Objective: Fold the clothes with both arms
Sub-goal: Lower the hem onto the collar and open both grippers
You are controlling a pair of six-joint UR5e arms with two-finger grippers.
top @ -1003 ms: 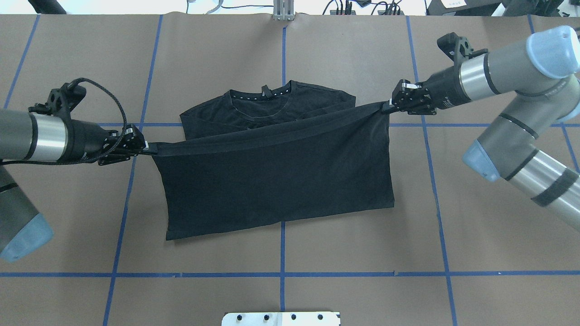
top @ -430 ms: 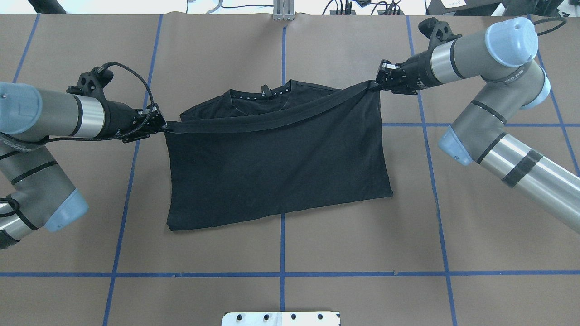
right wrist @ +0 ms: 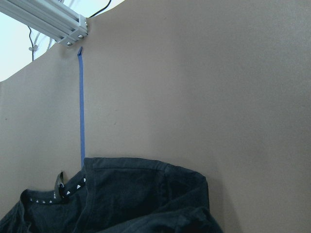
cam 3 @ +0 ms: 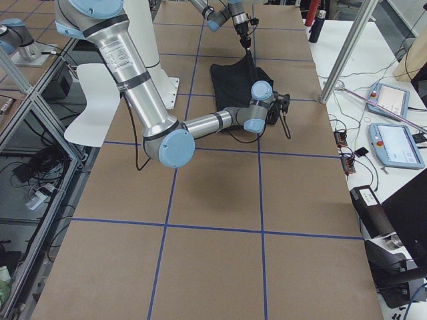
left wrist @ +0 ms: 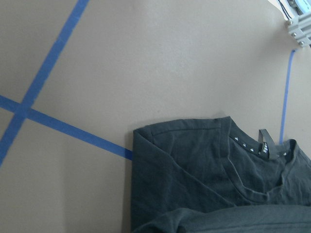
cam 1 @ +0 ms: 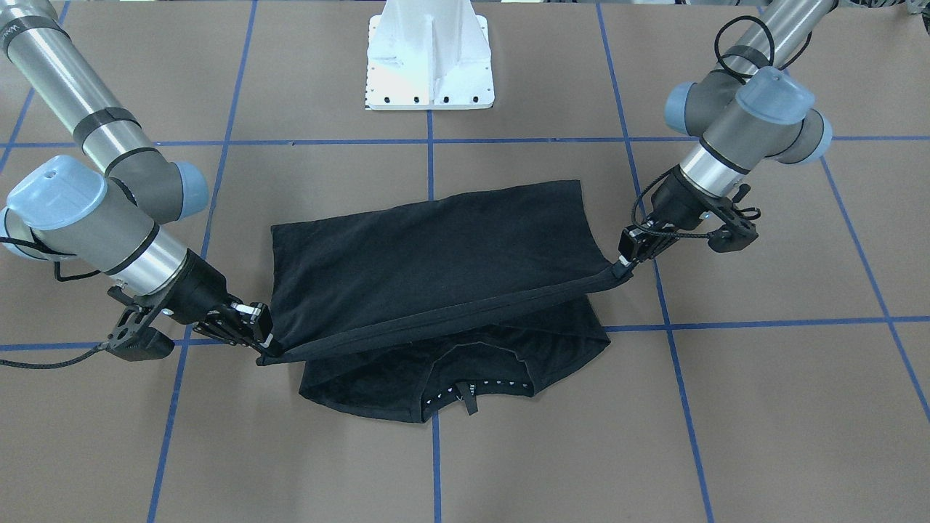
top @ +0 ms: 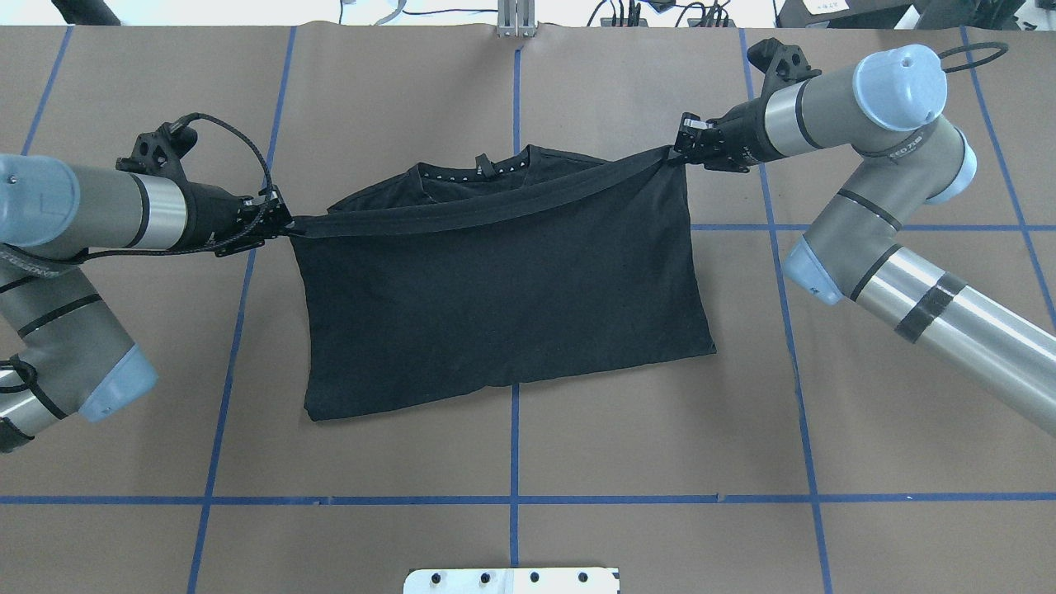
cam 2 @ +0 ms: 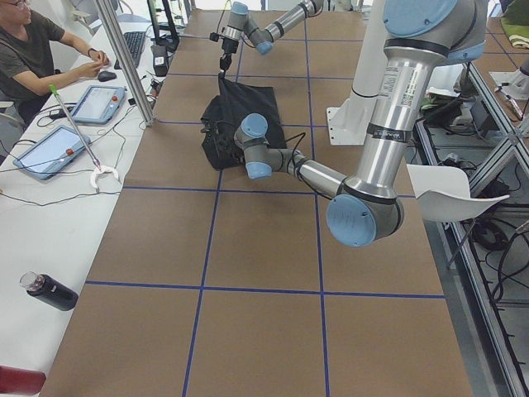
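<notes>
The black T-shirt (top: 503, 289) lies on the brown table, its chest graphic hidden. Its hem is lifted and stretched taut between both grippers, doubled over towards the collar (top: 474, 172). My left gripper (top: 285, 223) is shut on the hem's left corner; in the front-facing view it (cam 1: 623, 265) is on the right. My right gripper (top: 678, 153) is shut on the other corner and shows in the front-facing view (cam 1: 265, 345) on the left. Shoulders and collar (cam 1: 465, 392) still show beyond the held edge. Both wrist views show the collar (left wrist: 262, 145) (right wrist: 53, 194) below.
The white pedestal base (cam 1: 430, 54) stands at the near middle of the table. Blue tape lines (top: 514, 462) grid the brown surface. An aluminium post (top: 516, 21) stands at the far edge. An operator (cam 2: 33, 50) sits at a side bench with tablets and a bottle (cam 2: 50, 291).
Both grippers have carried the hem away from the robot, towards the collar. The held edge now covers most of the shoulders, and the shirt's near fold has shifted slightly farther.
</notes>
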